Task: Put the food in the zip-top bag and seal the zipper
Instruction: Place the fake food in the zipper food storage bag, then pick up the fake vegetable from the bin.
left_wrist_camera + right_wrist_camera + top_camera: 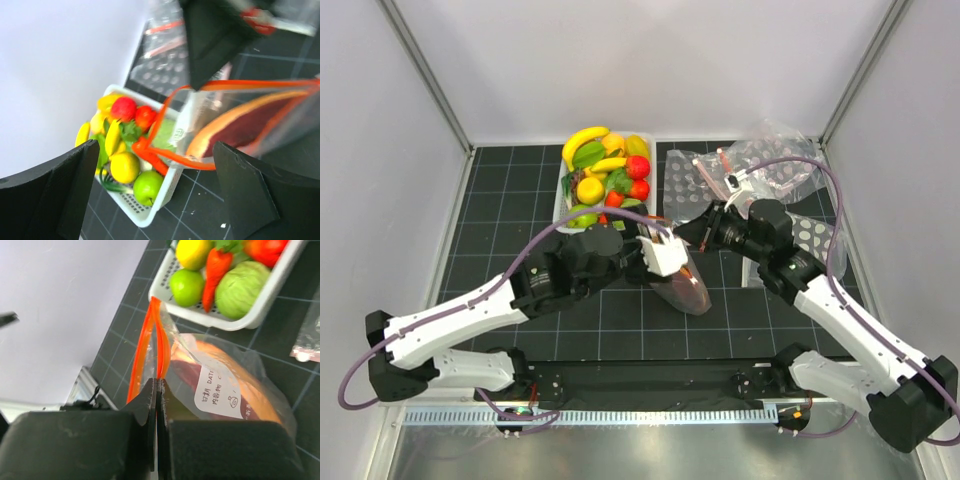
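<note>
The soft, floppy, slippery zip-top bag [685, 285] hangs above the surface [520, 200] near the white tub [143, 218], best held by its orange zipper [145, 340], where the right gripper [157, 390] pinches it, while the left gripper [156, 150] gapes wide.

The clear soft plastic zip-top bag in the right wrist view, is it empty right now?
No, a brown-purple oblong food piece lies inside the clear zip-top bag.
</note>
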### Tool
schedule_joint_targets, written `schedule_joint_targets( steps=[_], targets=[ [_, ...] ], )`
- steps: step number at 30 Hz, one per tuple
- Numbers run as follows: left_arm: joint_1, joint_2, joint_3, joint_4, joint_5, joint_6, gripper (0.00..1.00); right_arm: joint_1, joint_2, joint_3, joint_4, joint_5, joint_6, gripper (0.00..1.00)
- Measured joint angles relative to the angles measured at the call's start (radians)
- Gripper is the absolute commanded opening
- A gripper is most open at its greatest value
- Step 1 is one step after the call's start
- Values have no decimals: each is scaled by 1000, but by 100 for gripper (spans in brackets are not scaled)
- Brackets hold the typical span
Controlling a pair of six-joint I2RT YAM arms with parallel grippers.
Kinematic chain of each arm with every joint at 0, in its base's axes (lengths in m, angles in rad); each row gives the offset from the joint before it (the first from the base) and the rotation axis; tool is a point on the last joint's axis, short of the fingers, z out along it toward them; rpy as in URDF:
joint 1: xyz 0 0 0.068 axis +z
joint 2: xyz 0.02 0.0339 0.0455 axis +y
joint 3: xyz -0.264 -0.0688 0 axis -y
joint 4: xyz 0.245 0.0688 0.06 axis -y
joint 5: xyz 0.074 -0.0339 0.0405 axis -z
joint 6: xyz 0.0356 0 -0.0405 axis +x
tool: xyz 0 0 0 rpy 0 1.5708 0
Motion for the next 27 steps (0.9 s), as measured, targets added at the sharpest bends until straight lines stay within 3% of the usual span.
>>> schedule_joint_targets(
  steps=[5, 11, 15, 20, 27],
  targets=[
    [1, 69, 94, 60, -266, -228, 100, -5, -57, -1, -53, 121, -26, 1],
    [41, 156, 219, 56, -463, -551, 100, -5, -224, -27, -131, 352, -80, 1],
    [151, 160, 203, 32, -453, -731, 100, -5, -301, -40, -151, 463, -108, 1],
    [354, 191, 140, 24, -334, -908, 100, -6, -306, -41, -155, 541, -131, 1],
    [457, 346, 64, 55, -234, -951, 95, -8, -252, -47, -177, 557, -142, 1]
  ],
)
